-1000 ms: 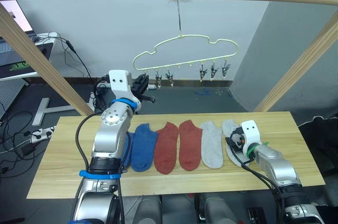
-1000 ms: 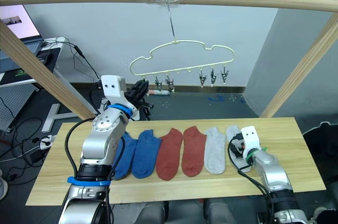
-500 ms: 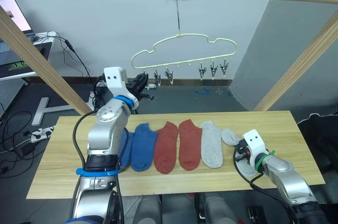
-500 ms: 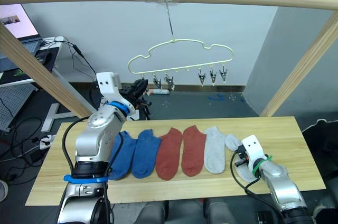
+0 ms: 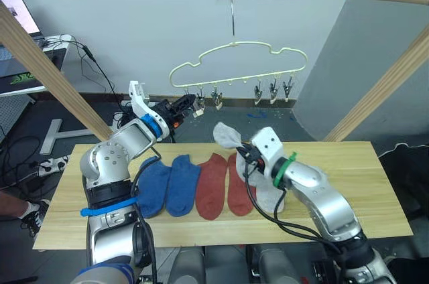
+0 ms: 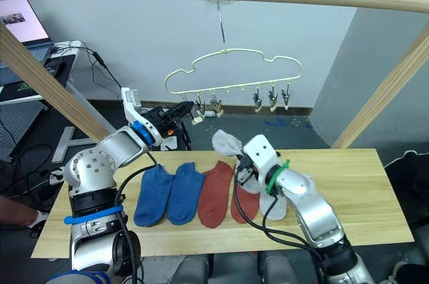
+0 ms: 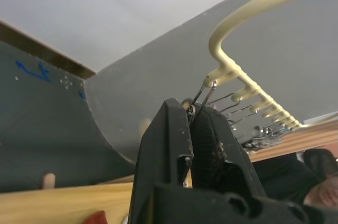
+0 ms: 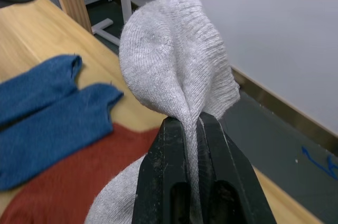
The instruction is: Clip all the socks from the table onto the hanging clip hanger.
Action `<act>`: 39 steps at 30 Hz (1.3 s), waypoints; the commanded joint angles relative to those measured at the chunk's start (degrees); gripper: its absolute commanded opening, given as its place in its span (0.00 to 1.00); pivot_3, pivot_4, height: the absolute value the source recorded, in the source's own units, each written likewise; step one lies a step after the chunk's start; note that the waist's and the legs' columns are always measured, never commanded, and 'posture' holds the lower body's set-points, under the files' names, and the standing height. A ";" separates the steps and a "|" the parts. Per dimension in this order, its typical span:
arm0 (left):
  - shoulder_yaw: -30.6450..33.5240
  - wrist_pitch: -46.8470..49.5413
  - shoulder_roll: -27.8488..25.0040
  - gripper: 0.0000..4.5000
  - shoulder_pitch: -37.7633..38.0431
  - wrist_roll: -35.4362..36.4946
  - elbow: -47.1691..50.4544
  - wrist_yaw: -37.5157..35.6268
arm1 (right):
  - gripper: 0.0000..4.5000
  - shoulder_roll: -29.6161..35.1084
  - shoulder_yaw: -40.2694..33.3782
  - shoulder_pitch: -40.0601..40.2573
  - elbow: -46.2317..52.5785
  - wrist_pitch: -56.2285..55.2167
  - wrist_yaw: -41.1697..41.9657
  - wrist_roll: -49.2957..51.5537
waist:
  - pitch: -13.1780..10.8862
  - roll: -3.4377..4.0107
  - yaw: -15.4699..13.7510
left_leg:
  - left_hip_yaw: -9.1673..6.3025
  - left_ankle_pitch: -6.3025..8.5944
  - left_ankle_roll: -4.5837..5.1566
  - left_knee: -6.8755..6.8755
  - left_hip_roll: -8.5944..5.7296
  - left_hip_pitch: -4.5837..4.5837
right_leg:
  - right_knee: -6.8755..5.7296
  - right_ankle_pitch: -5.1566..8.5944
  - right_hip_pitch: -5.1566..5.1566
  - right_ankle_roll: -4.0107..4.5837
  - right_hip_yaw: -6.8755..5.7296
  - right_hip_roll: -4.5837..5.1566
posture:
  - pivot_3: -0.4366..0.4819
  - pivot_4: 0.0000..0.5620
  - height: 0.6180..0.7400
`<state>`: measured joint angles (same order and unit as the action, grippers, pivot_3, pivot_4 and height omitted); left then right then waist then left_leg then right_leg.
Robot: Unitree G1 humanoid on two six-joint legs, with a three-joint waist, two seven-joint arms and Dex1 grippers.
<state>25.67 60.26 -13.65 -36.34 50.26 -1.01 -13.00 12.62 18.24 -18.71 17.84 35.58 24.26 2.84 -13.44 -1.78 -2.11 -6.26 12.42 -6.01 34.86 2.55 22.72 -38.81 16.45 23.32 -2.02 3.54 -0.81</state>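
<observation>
Both jaws are closed: the right gripper [image 8: 191,129] pinches a light grey sock [image 5: 228,136] lifted above the table [image 5: 348,163], and the left gripper [image 7: 191,123] squeezes the end clip [image 7: 203,93] of the clip hanger [image 5: 236,59]. Blue socks [image 5: 167,183], red socks [image 5: 221,187] and another grey sock [image 5: 271,198] lie on the table.

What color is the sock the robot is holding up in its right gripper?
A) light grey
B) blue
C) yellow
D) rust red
A: the right gripper is shut on a light grey sock, lifted above the table.
</observation>
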 commanded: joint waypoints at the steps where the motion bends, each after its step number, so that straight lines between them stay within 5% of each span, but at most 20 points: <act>1: 0.82 1.37 0.76 0.01 0.57 2.98 2.62 2.03 | 0.01 -1.41 1.01 -1.64 -0.12 -0.69 -0.25 -0.23 | -0.08 0.00 -0.42 | 0.00 0.00 0.00 0.00 0.00 0.01 | 0.00 0.00 0.01 0.00 0.00 0.00 | 0.76 0.42 1.00; 22: 1.70 1.33 -0.77 0.01 2.06 11.39 2.78 5.34 | 0.01 -5.88 0.59 -3.35 4.73 4.05 -1.09 2.18 | -0.86 0.00 -1.16 | 0.02 0.03 -0.06 -0.01 0.03 0.14 | -0.02 0.00 0.18 0.00 0.02 0.01 | 0.76 0.44 1.00; 39: 6.66 3.10 -1.31 0.01 1.67 31.12 -2.50 17.07 | 0.01 -7.50 -1.40 -1.38 9.38 3.97 -2.55 5.14 | -1.04 -0.05 -1.10 | 0.02 0.04 -0.07 -0.01 0.04 0.17 | 0.00 0.00 0.21 0.00 0.02 0.01 | 0.75 0.45 1.00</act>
<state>30.90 64.17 -14.16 -34.48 79.52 -3.47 2.97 5.56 17.52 -19.54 23.75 40.45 21.37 6.59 -14.48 -1.83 -3.21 -6.25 12.45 -6.09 34.85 2.59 22.89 -38.81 16.45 23.54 -2.02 3.56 -0.80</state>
